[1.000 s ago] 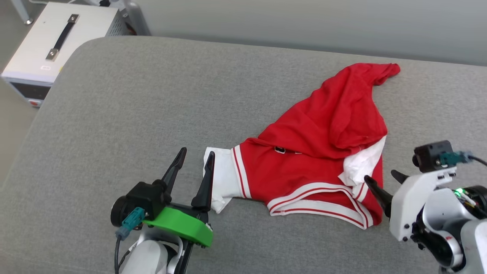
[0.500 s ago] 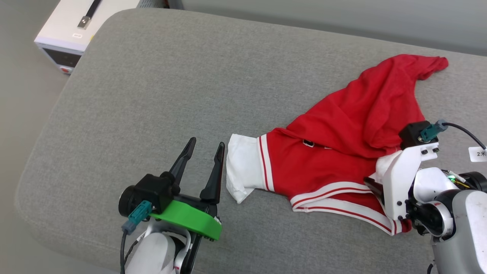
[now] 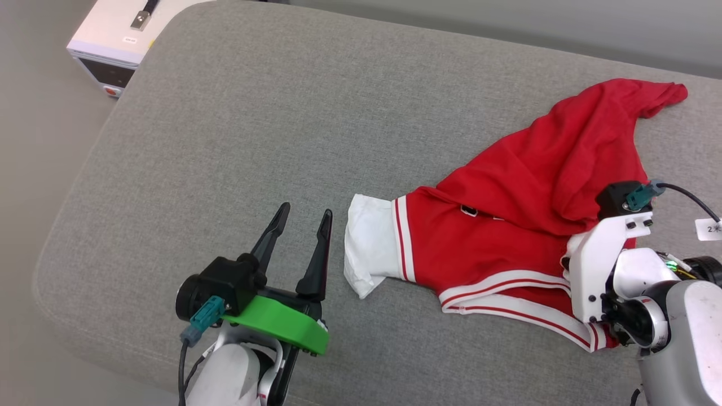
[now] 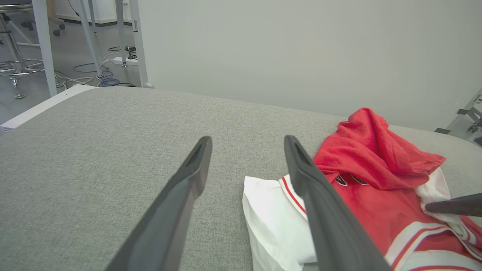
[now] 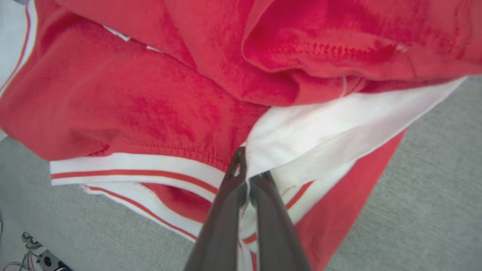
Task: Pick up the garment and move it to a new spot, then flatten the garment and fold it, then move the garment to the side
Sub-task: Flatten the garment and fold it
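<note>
The garment (image 3: 524, 186), a red T-shirt with white sleeves and striped trim, lies crumpled on the right half of the grey cushion (image 3: 237, 113). One white sleeve (image 3: 369, 248) points left. My left gripper (image 3: 306, 210) stands open just left of that sleeve, apart from it, and the left wrist view shows its fingers spread (image 4: 247, 138) with the garment (image 4: 376, 162) to their right. My right gripper (image 5: 246, 169) is shut on the garment's near right edge, pinching white fabric beside the striped collar trim (image 5: 143, 167). Its white wrist bracket (image 3: 595, 265) hides the fingertips in the head view.
A white box (image 3: 115, 42) with a handle stands on the floor off the cushion's far left corner. The cushion's rounded edge (image 3: 62, 225) drops away at the left. A pale wall runs behind. Stool legs and cables (image 4: 22, 67) lie on the floor far left.
My right gripper moved in over the garment's near right edge and shut on the fabric. The left gripper stayed open in place. The head camera shifted, sliding the whole picture.
</note>
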Available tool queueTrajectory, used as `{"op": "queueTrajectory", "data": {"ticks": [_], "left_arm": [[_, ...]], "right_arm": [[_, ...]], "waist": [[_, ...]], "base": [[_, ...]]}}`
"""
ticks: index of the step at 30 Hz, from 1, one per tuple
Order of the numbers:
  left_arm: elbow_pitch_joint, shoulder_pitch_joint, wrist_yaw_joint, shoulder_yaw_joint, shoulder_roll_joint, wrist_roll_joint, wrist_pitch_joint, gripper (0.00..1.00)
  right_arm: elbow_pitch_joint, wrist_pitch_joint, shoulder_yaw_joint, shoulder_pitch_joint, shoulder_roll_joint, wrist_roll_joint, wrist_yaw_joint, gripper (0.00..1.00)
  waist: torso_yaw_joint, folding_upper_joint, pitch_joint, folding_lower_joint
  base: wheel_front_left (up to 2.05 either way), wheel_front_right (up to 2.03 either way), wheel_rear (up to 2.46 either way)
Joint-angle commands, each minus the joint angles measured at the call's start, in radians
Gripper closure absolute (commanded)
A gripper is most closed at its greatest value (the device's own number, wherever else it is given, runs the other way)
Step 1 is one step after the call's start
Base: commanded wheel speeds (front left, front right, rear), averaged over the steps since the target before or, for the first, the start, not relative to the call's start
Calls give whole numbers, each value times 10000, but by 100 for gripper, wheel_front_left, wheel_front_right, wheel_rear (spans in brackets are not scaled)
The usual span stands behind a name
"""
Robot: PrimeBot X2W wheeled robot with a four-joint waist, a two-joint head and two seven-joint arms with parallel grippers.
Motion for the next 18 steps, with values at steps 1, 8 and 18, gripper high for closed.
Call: {"op": "queueTrajectory", "data": {"ticks": [1, 8, 18], "left_arm": [[32, -72, -31, 33, -58, 43, -57, 0], [131, -20, -31, 118, -63, 66, -57, 0], [191, 156, -31, 202, 47, 101, -57, 0]], "right_arm": [[-94, -123, -41, 16, -18, 36, -6, 100], [-877, -334, -442, 465, -92, 323, -6, 100], [-2399, -567, -3171, 2015, 153, 358, -6, 100]], "waist": [[-115, 0, -90, 0], [-613, 0, -417, 0], [-1541, 0, -779, 0]], "base": [[0, 0, 0], [0, 0, 0], [0, 0, 0]]}}
